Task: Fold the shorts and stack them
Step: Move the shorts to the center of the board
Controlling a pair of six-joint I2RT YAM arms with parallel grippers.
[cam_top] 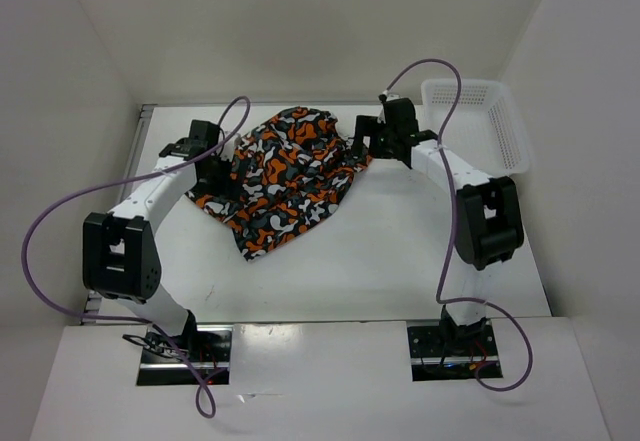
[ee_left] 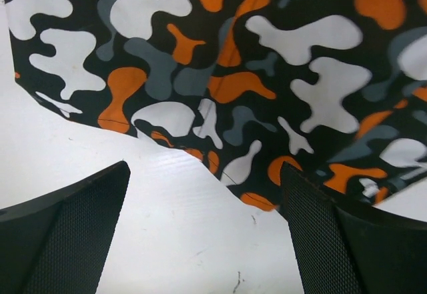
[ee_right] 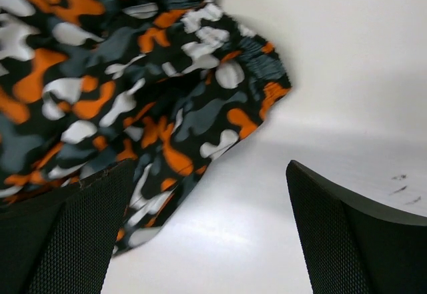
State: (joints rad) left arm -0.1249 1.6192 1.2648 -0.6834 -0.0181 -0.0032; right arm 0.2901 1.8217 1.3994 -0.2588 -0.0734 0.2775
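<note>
The shorts (cam_top: 285, 176), soft cloth blotched in orange, black, grey and white, lie rumpled on the white table (cam_top: 380, 251) between the two arms. My left gripper (cam_top: 212, 166) is at their left edge, open; in the left wrist view the shorts (ee_left: 267, 74) fill the top, and bare table lies between the fingers (ee_left: 333, 241). My right gripper (cam_top: 362, 146) is at their right edge, open and holding nothing. In the right wrist view the shorts (ee_right: 133, 87) spread across the upper left, reaching the left finger (ee_right: 73, 234).
A white mesh basket (cam_top: 480, 121) stands at the back right corner, close behind the right arm. White walls enclose the table at the back and sides. Purple cables loop off both arms.
</note>
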